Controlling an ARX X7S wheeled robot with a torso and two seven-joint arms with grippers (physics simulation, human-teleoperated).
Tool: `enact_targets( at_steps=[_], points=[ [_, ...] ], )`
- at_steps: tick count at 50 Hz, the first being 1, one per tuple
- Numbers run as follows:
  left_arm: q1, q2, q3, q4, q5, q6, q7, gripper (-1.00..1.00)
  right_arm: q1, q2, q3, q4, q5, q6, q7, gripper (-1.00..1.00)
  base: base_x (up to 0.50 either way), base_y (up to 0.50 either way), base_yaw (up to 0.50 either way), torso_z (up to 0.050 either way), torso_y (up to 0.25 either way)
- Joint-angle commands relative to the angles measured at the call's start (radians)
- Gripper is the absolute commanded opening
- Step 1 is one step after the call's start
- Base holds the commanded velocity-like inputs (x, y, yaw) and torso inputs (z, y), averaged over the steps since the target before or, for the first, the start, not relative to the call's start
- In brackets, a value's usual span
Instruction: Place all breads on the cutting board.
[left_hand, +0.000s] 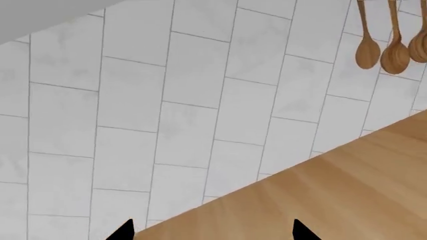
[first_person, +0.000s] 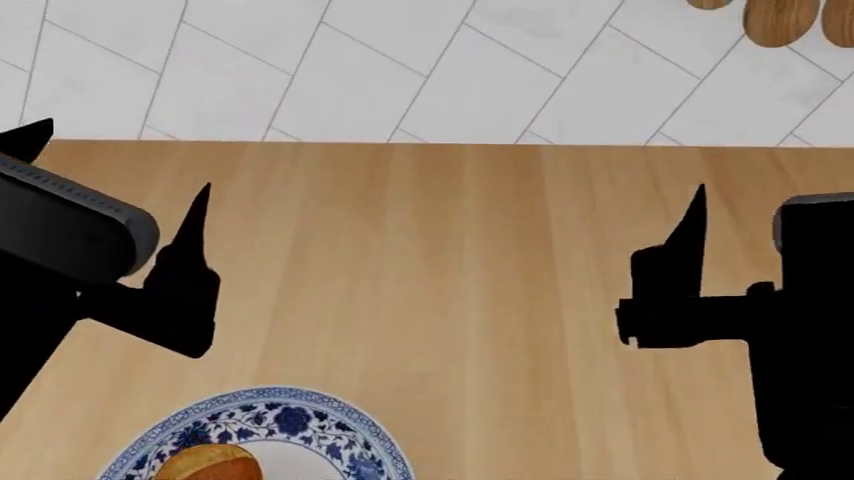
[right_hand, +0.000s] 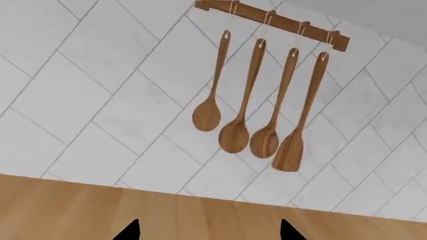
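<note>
Bread golden-brown; crusty, rounded

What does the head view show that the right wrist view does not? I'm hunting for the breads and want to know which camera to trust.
Only the head view shows the blue-and-white plate at the near edge, with one golden-brown bread on it, plus both arms: the left gripper and right gripper hover apart over bare counter.

Only the right wrist view shows the whole rack with four wooden utensils hanging from it.

Both show the light wood countertop and white tiled wall. Neither shows a cutting board.
</note>
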Motion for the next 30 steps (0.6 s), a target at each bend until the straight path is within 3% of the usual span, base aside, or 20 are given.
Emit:
enact_targets(
  at_steps=[1, 13, 30],
  points=[
    [0.046, 0.019, -0.037, -0.025, -0.050, -0.033, 0.062, 1.00, -0.034, -0.063, 0.156, 0.046, -0.023, 0.044, 0.002, 1.00, 0.00, 0.00, 0.00, 0.000, 0.000],
    [0.101, 0.008, -0.092, -0.016, -0.068, -0.003, 0.055, 1.00, -0.049, -0.090, 0.218, 0.131, -0.038, 0.072, 0.036, 1.00, 0.00, 0.00, 0.00, 0.000, 0.000],
    [0.115, 0.004, -0.098, -0.027, -0.068, 0.028, 0.027, 1.00, -0.143, -0.178, 0.363, 0.263, -0.039, -0.094, 0.075, 1.00, 0.00, 0.00, 0.00, 0.000, 0.000]
  ],
)
